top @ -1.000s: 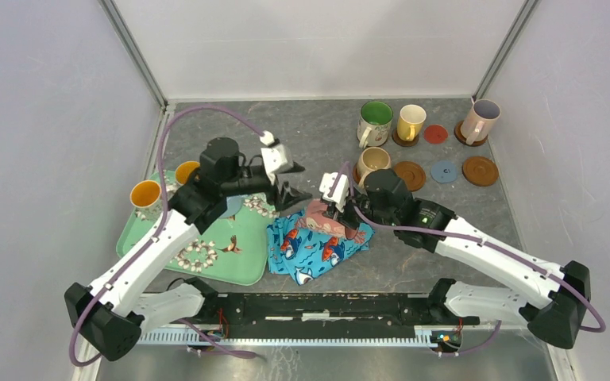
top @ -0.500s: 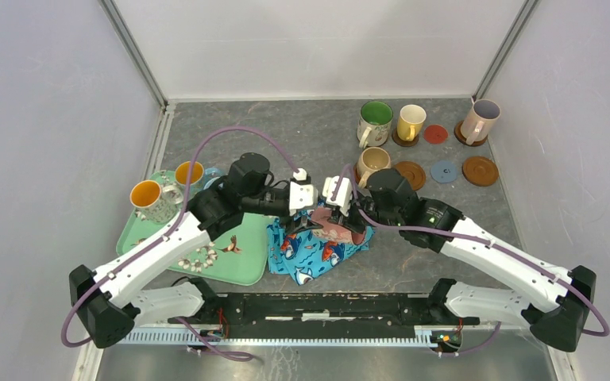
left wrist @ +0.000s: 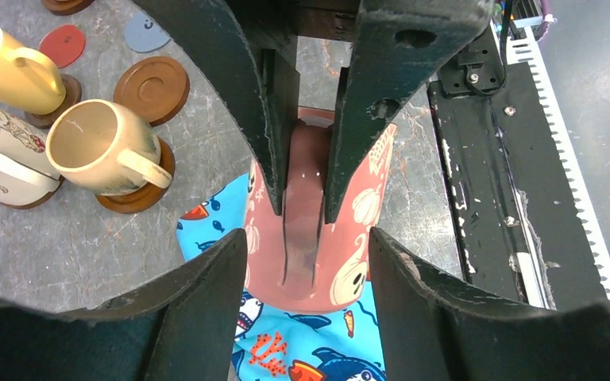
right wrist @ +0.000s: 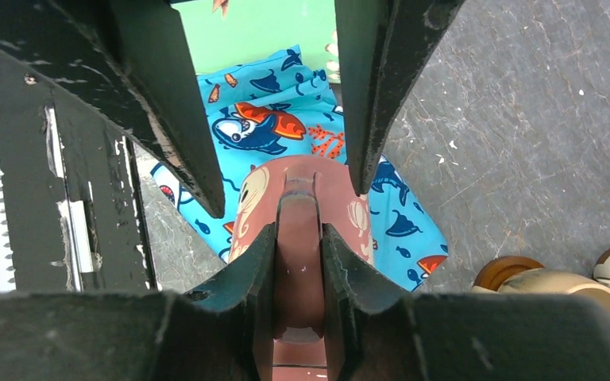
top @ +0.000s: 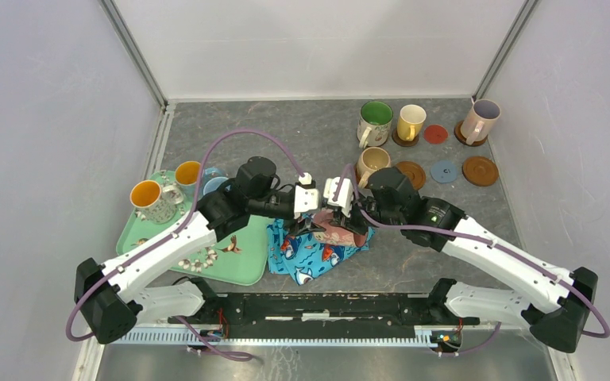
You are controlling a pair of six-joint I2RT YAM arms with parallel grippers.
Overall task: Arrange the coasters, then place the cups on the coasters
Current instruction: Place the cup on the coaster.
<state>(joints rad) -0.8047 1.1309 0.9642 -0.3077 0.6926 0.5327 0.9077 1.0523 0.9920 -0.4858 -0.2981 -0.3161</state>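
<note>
Pink cup is held sideways in the air over the fish cloth on the tabletop. Right gripper is squeezing its handle. Left gripper is hanging with fingers apart, one on each side of the cup.

I find the pink mug hemmed in: the right end effector grips its handle and the left end effector straddles its body. A beige cup crowds just behind. Bare desk farther behind gives passage.
</note>
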